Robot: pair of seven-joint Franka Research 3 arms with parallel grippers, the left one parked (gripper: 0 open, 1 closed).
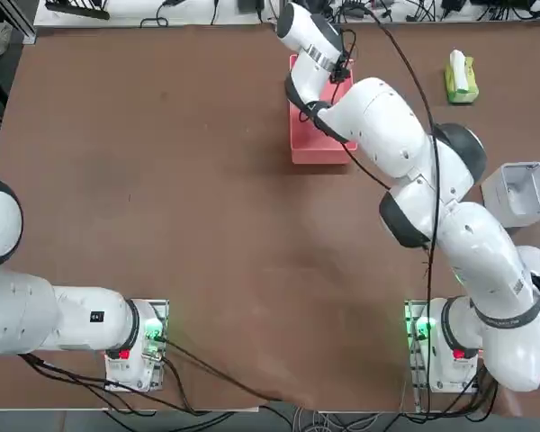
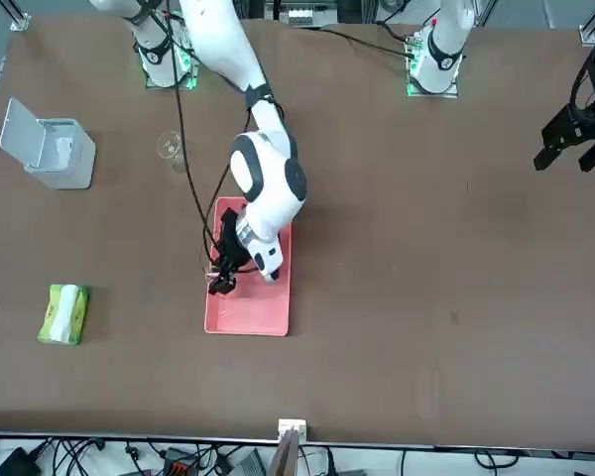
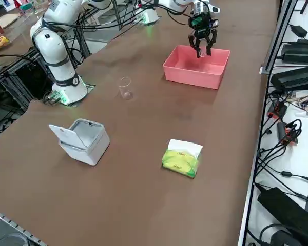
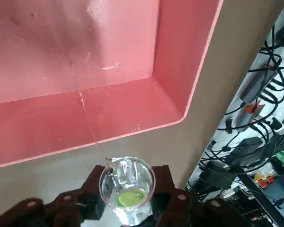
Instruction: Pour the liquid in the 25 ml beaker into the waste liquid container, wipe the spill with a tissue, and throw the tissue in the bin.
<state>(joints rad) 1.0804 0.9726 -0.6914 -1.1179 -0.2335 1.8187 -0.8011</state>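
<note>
My pincer point(image 4: 128, 191) is part-open, closed round the glass beaker point(image 4: 128, 185); the pink plastic tray point(image 3: 197, 66), lidded grey bin point(image 3: 87, 141) and soft tissue pack point(image 3: 182, 158) sit apart.

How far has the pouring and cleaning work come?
The right gripper holds the small beaker, and a thin stream runs into the pink tray, so pouring seems under way. Nothing looks finished yet. Wiping and binning remain: the white tissue is still in its pack, away from the grey bin.

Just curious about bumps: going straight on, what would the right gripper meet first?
Whether the pink tray, by its rim or floor, or the table top beside it is unclear; the right gripper, holding the beaker, points down.
</note>
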